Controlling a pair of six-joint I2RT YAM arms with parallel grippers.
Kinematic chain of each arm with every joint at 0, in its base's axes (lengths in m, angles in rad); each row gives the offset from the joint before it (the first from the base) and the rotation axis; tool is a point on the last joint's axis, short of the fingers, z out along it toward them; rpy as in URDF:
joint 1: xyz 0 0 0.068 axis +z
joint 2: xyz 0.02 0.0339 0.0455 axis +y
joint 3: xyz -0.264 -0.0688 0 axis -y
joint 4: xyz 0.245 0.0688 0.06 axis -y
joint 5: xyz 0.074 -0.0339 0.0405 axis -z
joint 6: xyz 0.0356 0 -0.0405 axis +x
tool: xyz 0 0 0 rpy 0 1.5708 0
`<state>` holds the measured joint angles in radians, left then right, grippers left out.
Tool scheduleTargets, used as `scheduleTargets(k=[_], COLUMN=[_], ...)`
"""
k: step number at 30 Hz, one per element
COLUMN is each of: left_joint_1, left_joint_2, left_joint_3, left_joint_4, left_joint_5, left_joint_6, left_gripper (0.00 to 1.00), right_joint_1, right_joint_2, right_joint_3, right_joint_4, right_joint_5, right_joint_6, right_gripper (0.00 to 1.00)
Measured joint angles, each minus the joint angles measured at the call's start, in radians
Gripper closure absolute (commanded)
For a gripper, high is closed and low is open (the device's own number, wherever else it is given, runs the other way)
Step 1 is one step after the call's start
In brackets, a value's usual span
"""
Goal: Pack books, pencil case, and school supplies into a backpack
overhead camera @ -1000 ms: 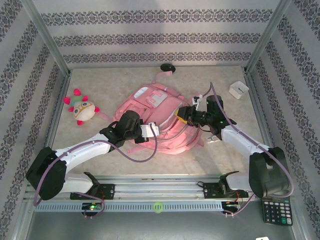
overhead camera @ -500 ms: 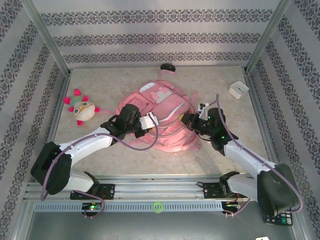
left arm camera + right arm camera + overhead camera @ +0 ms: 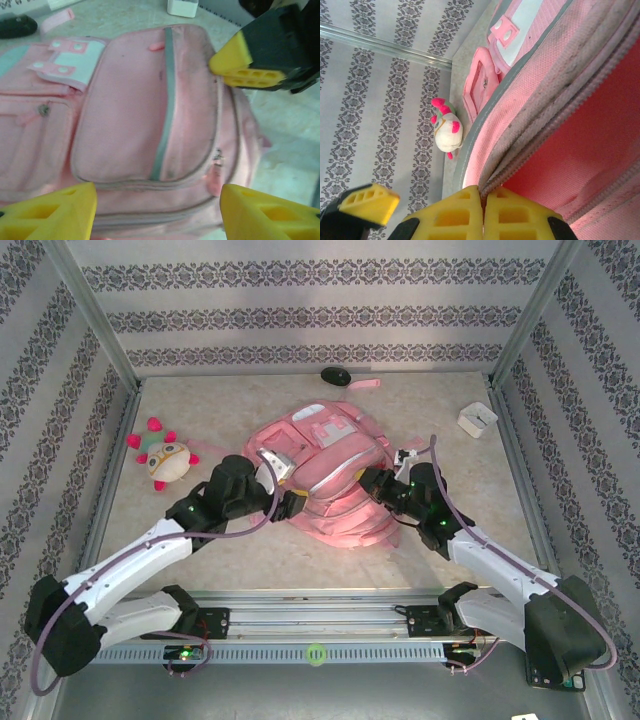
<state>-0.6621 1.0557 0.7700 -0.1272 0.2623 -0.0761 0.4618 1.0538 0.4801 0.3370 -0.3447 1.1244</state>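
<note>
Backpack (image 3: 335, 465): middle of the counter (image 3: 220, 410), between both arms, with the zip open on its right side.
Left jaws: spread apart and empty, at its near left edge.
Right jaws: clenched on the zip rim (image 3: 545, 115).
Handling: soft, light fabric that likely sags, so the firmer zip seam is the place to grip.

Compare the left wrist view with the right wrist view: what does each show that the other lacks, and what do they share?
The left wrist view adds the white box, a black object at the top left, and the grey-striped front pocket of the backpack, framed by the open left gripper. The right wrist view adds the plush toy and the pink lining, with the right gripper shut on the backpack's zipper edge. Both show the backpack's outer fabric and its white panel with pink snap tabs.
</note>
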Motion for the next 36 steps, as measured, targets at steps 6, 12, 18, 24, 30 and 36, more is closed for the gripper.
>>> scheduleTargets(k=[6, 12, 18, 24, 30, 36], left_joint_1=[-0.151, -0.229, -0.246, -0.247, -0.248, -0.259], left_joint_2=[0.077, 0.251, 0.298, 0.335, 0.405, 0.391], left_joint_3=[-0.014, 0.027, 0.029, 0.029, 0.029, 0.01], left_joint_4=[-0.002, 0.0, 0.032, 0.114, 0.137, 0.203], left_joint_5=[-0.119, -0.204, -0.271, -0.304, -0.293, -0.243], left_joint_6=[-0.203, -0.297, -0.359, -0.399, -0.416, -0.404], left_gripper=[0.36, 0.38, 0.48, 0.59, 0.92, 1.0], right_joint_1=[0.01, 0.014, 0.014, 0.014, 0.019, 0.039], right_joint_2=[0.002, 0.002, 0.002, 0.002, 0.003, 0.032], right_joint_3=[0.0, 0.0, 0.0, 0.0, 0.0, 0.003], right_joint_4=[0.006, 0.006, 0.005, 0.008, 0.006, 0.019], right_joint_5=[0.016, 0.019, 0.019, 0.027, 0.031, 0.042], right_joint_6=[0.0, 0.0, 0.0, 0.0, -0.001, 0.022], right_gripper=[1.0, 1.0, 1.0, 1.0, 0.94, 0.58])
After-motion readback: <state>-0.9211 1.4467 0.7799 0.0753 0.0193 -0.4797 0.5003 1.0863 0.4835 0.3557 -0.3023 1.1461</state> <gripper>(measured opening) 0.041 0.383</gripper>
